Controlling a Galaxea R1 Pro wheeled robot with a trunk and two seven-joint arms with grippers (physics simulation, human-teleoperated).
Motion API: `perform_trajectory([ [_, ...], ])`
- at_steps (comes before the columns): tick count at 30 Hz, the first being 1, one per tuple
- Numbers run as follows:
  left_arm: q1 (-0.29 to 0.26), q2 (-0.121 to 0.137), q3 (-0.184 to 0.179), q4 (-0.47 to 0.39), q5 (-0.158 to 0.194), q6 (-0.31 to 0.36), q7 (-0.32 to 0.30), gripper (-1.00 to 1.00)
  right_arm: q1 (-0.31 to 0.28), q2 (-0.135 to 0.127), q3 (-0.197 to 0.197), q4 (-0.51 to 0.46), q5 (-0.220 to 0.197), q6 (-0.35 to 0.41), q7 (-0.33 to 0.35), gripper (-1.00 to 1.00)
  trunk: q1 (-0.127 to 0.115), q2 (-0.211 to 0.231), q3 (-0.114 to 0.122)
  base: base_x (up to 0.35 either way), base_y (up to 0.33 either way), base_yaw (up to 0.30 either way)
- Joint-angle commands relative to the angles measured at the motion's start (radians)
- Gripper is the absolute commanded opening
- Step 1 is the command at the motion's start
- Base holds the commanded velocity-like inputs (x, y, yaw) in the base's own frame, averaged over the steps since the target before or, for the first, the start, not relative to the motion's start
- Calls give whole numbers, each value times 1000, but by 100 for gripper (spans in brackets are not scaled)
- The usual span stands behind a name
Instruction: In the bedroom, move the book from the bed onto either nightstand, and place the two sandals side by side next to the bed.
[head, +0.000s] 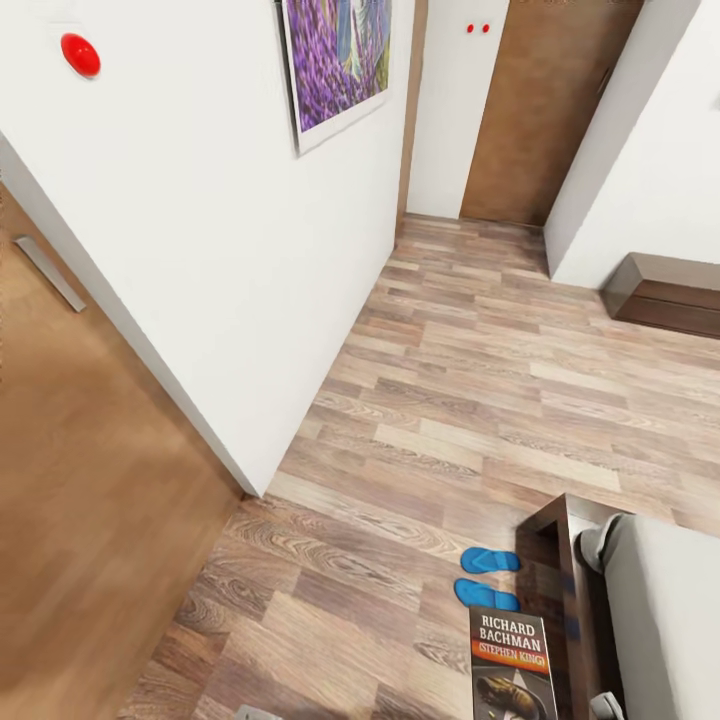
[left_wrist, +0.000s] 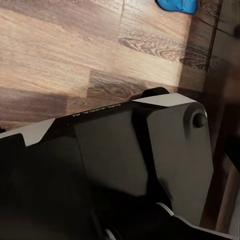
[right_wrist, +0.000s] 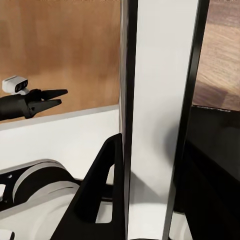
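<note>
Beside the bed's (head: 665, 600) near corner, on the plank floor (head: 470, 380), lie two blue sandals (head: 489, 560), one just beside the other and parallel, both close to the dark frame. A piece of one blue sandal (left_wrist: 177, 5) also appears in the left wrist view, on the floor next to the frame.

One book (head: 512, 660) stands upright in the air just outside the bed's edge, nearer the camera than the sandals, its cover with the white lettering and orange band facing the head camera. In the right wrist view the book (right_wrist: 160, 75) appears edge-on, pale pages between black covers, and the right gripper (right_wrist: 155, 150) is pinching it from both sides.

The left gripper (right_wrist: 50, 97) shows small in the right wrist view, two pointed fingers open, with a gap between the tips.

Well beyond the bed, one low dark-brown nightstand (head: 670, 290) sits against the white wall. One lavender picture (head: 335, 60) hangs on the wall across the floor from the bed.
</note>
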Motion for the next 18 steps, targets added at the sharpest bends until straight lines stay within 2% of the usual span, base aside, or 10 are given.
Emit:
perform_trajectory([
  [1,0,-1,-2,-2,-1,4,-1,100,-1,-1,8,0,-11,13,5,-100,0,-1,0,0,0,0],
  [18,0,-2,-1,-2,-3,2,-1,100,-1,-1,8,2,-11,13,-11,-100,0,-1,28,0,0,0],
])
